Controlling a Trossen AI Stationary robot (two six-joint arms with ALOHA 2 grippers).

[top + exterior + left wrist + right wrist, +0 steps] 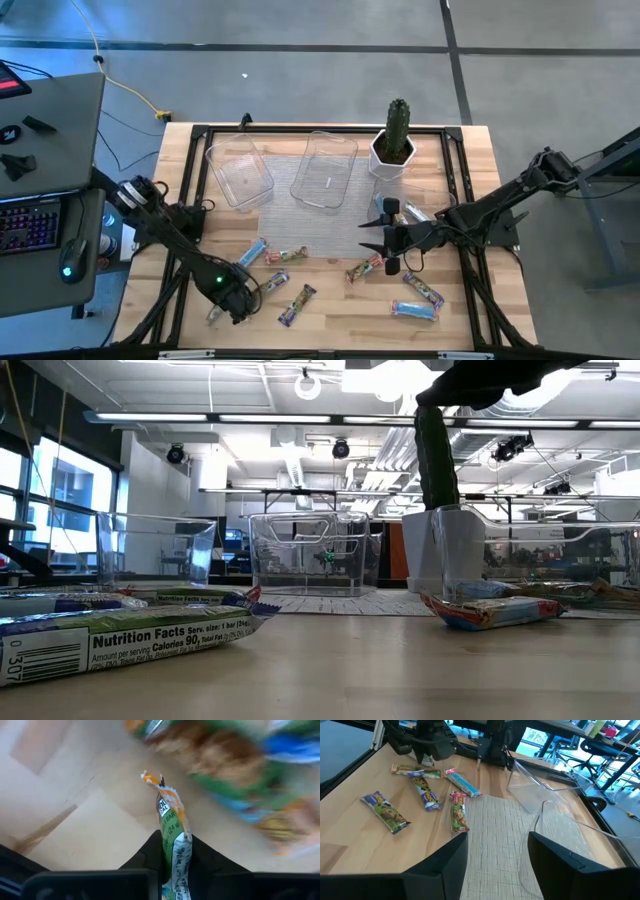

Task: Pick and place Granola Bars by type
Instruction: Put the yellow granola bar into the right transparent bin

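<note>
Here your left gripper sits low at the near left part of the wooden table, and its jaws are clamped on a green-wrapped granola bar that sticks out forward between the dark fingers in the left wrist view. Your right gripper hovers over the grey woven mat near the table's middle, its jaws standing apart with nothing between them.

Most of the other granola bars lie loose on the wood. You have a light blue bar, a red-tan bar, a purple bar and another purple bar near the left gripper. To the right you have a red-tan bar, a purple bar and a light blue bar. Another bar lies just beside the right arm, near the pot; its wrapper colour is hard to tell.

Two clear plastic trays sit side by side at the far edge of the mat. A cactus in a white pot stands just right of them.
</note>
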